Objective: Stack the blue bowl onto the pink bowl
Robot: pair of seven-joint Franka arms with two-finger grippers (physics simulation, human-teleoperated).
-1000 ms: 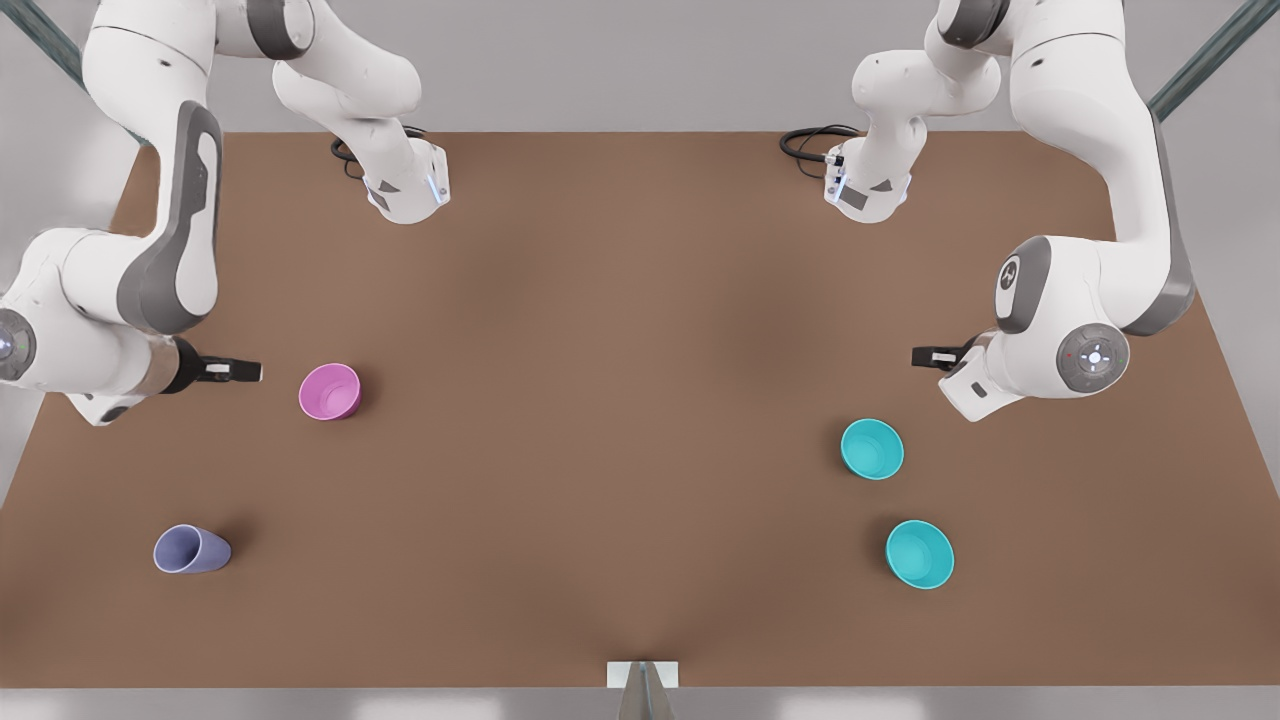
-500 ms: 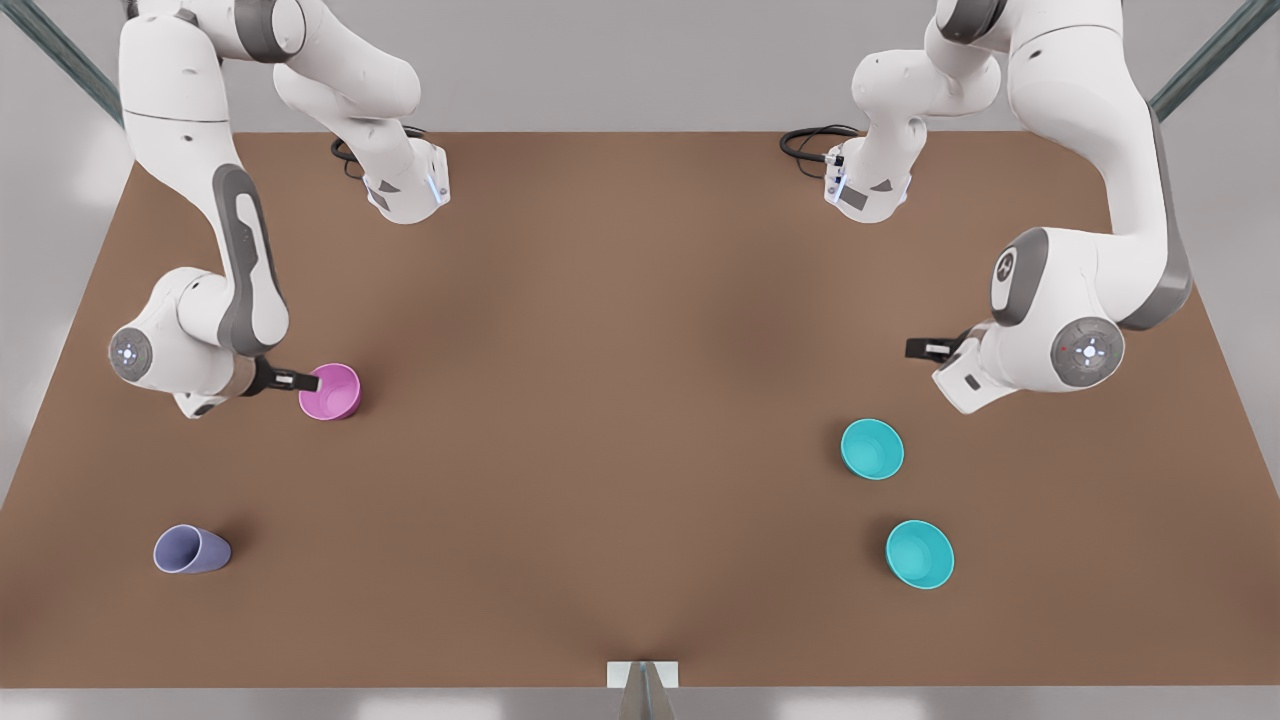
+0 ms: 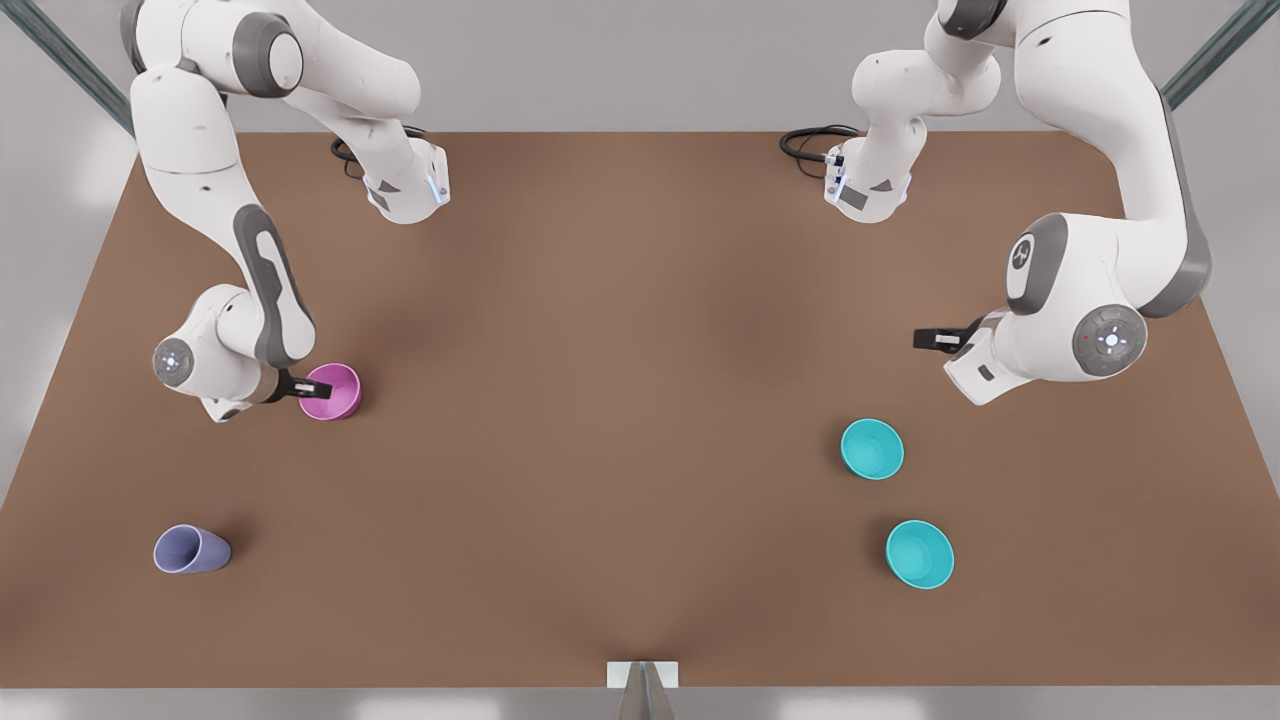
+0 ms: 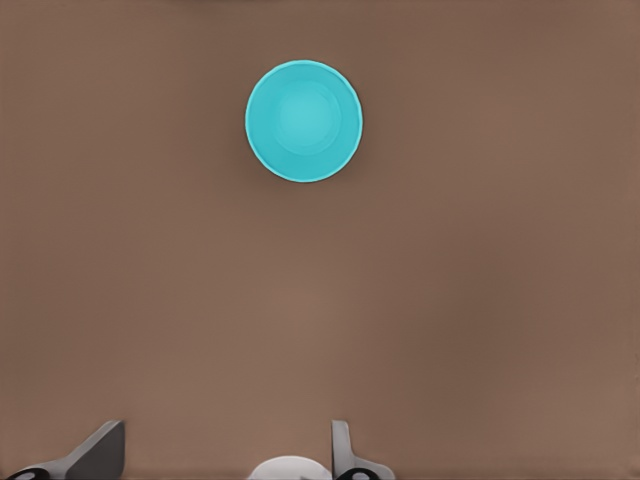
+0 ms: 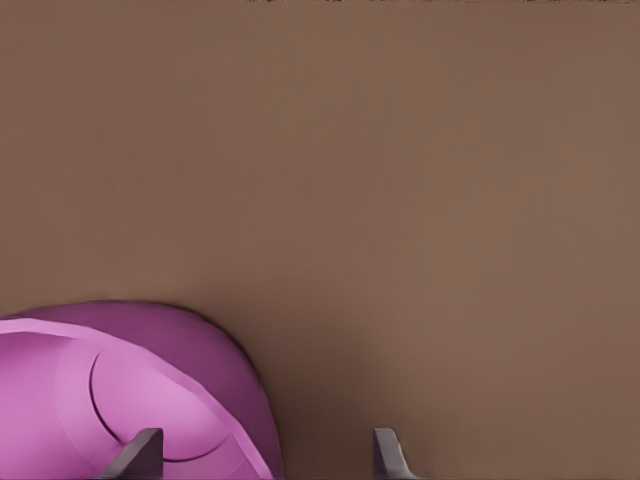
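Note:
The pink bowl [image 3: 332, 391] sits upright at the front view's left. My right gripper [image 3: 312, 385] is open at its near-left rim; in the right wrist view one finger [image 5: 138, 452] is over the inside of the pink bowl [image 5: 110, 400] and the other finger [image 5: 392, 452] is outside it. Two teal bowls stand at the front view's right: one blue bowl [image 3: 872, 449] and a second one [image 3: 919, 554] nearer the front edge. My left gripper [image 3: 932, 339] hangs open above the table, apart from a blue bowl [image 4: 304, 120] ahead of it.
A lavender-blue cup [image 3: 190, 550] stands upright at the front left of the brown table [image 3: 620, 400]. Both arm bases [image 3: 405, 190] stand at the table's far edge with black cables. A small white bracket [image 3: 642, 675] sits at the front edge.
My right gripper has travelled toward the front view's right and down, from beside the pink bowl to straddling its rim. My left arm shifted only slightly.

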